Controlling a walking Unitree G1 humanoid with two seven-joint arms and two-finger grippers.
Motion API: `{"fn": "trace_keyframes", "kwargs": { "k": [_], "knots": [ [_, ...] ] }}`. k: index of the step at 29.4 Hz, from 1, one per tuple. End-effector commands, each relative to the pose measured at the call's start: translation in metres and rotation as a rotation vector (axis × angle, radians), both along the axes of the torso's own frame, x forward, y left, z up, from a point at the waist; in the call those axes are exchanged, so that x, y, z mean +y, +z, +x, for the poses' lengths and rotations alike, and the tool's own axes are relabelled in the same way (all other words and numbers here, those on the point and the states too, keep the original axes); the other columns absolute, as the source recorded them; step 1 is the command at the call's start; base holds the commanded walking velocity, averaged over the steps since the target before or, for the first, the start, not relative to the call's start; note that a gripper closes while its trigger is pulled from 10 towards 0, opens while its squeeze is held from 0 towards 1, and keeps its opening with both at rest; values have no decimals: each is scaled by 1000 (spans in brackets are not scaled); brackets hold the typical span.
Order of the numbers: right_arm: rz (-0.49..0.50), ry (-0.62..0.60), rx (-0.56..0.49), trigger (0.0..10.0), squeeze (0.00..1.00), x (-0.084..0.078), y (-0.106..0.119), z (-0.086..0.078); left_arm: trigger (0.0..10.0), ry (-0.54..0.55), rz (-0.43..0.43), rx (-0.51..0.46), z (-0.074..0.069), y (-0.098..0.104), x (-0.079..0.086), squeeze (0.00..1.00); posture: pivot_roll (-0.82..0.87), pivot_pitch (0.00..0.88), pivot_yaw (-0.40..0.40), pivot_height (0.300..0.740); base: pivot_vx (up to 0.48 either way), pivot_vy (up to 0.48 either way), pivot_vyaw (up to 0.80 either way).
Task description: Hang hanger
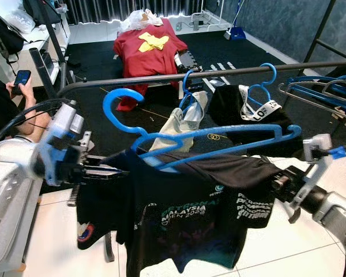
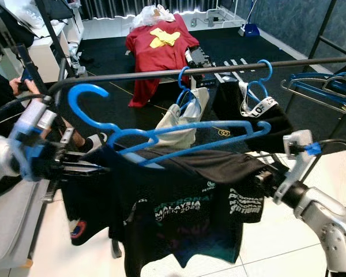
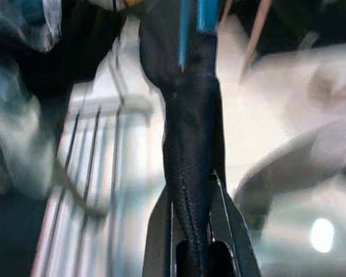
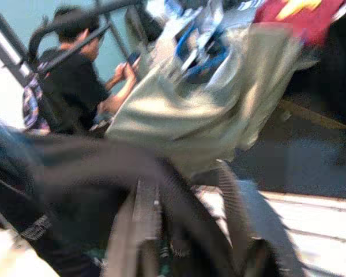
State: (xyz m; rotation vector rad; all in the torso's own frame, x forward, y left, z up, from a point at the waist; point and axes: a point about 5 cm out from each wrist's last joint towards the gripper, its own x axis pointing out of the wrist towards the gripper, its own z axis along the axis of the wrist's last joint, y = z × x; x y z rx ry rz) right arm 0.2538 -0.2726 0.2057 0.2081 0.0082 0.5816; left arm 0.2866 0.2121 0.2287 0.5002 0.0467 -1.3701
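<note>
The black printed T-shirt [image 1: 184,213], only half on its blue plastic hanger [image 1: 207,141], is pinched at either shoulder by left claw [image 1: 106,167] and right claw [image 1: 277,183], hook below the dark metal rail [image 1: 219,74]; hanging remains.

A home room – clothes rail [image 1: 179,75] (hung garments), tiled floor [image 1: 63,231]

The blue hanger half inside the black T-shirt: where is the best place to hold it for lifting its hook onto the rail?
Probably at the two shoulder ends, one from each side. The blue hanger lies nearly level below the rail, its hook free. The left gripper and right gripper pinch the black T-shirt at its shoulders, leaving the hook clear.
</note>
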Motion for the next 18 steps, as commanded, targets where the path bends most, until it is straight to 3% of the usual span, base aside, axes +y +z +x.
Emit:
{"fn": "trace_keyframes", "kwargs": {
  "k": [1, 2, 3, 4, 6, 7, 10, 12, 13, 14, 15, 17, 18],
  "knots": [
    [-9, -59, -46, 10000, 1000, -26, 11, -7, 10000, 61, 180, -28, 4, -6, 13, 0, -22, 46, -1, 740, 0, 0, 0],
    [-9, -59, -46, 10000, 1000, -26, 11, -7, 10000, 61, 180, -28, 4, -6, 13, 0, -22, 46, -1, 740, 0, 0, 0],
    [-37, -134, -77, 10000, 1000, -51, 23, -15, 10000, 73, 293, -36, 6, -6, 20, 0, -26, 47, 3, 740, 0, 0, 0],
    [-56, -184, -89, 10000, 1000, -66, 29, -20, 10000, 70, 346, -38, 6, -4, 23, 0, -26, 46, 3, 740, 0, 0, 0],
    [-56, -184, -89, 10000, 1000, -66, 29, -20, 10000, 70, 346, -38, 6, -4, 23, 0, -26, 46, 3, 740, 0, 0, 0],
    [-70, -207, -102, 10000, 1000, -74, 34, -24, 10000, 60, 374, -48, 6, 0, 23, 0, -27, 45, 5, 740, 0, 0, 0],
    [-44, -172, -170, 10000, 1000, -69, 45, -26, 10000, -4, 396, -78, 5, 9, 9, 0, -27, 44, 8, 740, 0, 0, 0],
    [-44, -172, -170, 10000, 1000, -69, 45, -26, 10000, -4, 396, -78, 5, 9, 9, 0, -27, 44, 8, 740, 0, 0, 0],
    [-13, -96, -201, 10000, 1000, -55, 49, -26, 10000, -29, 404, -90, 5, 12, 4, 0, -25, 45, 8, 740, 0, 0, 0],
    [-13, -96, -201, 10000, 1000, -55, 49, -26, 10000, -29, 404, -90, 5, 12, 4, 0, -25, 45, 8, 740, 0, 0, 0],
    [-5, 33, -215, 10000, 1000, -31, 49, -26, 10000, -69, 412, -102, 5, 14, -4, 0, -24, 43, 9, 740, 0, 0, 0],
    [-5, 33, -215, 10000, 1000, -31, 49, -26, 10000, -69, 412, -102, 5, 14, -4, 0, -24, 43, 9, 740, 0, 0, 0],
    [18, 168, -226, 10000, 353, -6, 49, -26, 10000, -115, 424, -118, 5, 16, -13, 0, -21, 40, 12, 740, 0, 0, 0]
  ]
}}
